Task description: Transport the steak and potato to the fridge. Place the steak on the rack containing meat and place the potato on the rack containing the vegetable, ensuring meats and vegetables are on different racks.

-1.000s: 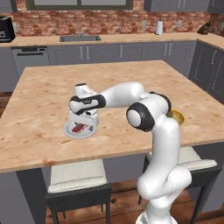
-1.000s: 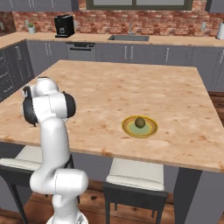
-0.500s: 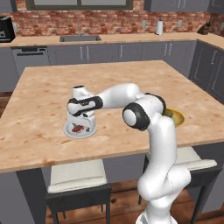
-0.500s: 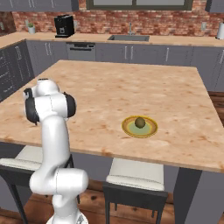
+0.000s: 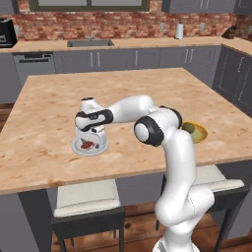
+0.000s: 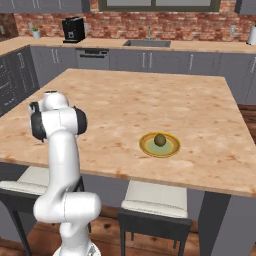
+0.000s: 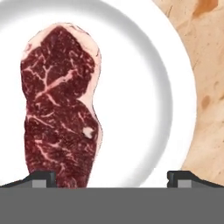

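The steak, a dark red marbled slab, lies on a white plate on the wooden island. My gripper hangs straight above it and is open. One fingertip stands over the steak's near end and the other over the plate's rim. From the left base view the gripper points down just over the steak and its plate. The olive-brown potato rests apart on a yellow plate, also seen as the potato behind my arm. The fridge and its racks are out of view.
The island's near edge runs close below the white plate, with two stools tucked under it. A back counter with a sink and a black coffee machine stands far behind.
The hand has come down a little and slightly left over the plate. The jaws have stayed open and the steak and potato have not moved.
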Available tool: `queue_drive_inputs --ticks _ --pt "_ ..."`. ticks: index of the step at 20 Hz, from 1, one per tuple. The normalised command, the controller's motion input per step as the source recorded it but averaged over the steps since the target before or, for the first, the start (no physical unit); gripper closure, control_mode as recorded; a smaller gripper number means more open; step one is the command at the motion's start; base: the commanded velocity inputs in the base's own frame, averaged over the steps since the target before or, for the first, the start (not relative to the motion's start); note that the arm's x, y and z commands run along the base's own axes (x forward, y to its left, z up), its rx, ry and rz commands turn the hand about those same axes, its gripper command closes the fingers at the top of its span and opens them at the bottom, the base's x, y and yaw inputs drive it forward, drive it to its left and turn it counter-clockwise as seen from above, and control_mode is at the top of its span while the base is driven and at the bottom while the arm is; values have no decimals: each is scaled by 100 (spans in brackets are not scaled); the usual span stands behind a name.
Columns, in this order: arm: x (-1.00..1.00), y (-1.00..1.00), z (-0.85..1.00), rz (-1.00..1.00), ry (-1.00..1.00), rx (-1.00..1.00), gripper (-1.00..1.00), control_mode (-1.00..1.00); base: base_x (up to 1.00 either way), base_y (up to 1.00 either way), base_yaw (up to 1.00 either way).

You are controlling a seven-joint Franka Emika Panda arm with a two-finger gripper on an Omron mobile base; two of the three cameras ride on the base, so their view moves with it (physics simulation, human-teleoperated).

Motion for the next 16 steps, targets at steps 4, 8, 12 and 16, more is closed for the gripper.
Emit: queue_drive_inputs --ticks 4,8,12,16 --pt "30 6 -23 -2 -3 0 -100 -100 0 0 0" --pt "20 5 -27 -2 -2 0 -100 -100 0 0 0" --pt "24 9 -22 -1 -2 0 -100 -100 0 0 0" --pt "28 11 -13 0 0 0 -100 -100 0 0 0"
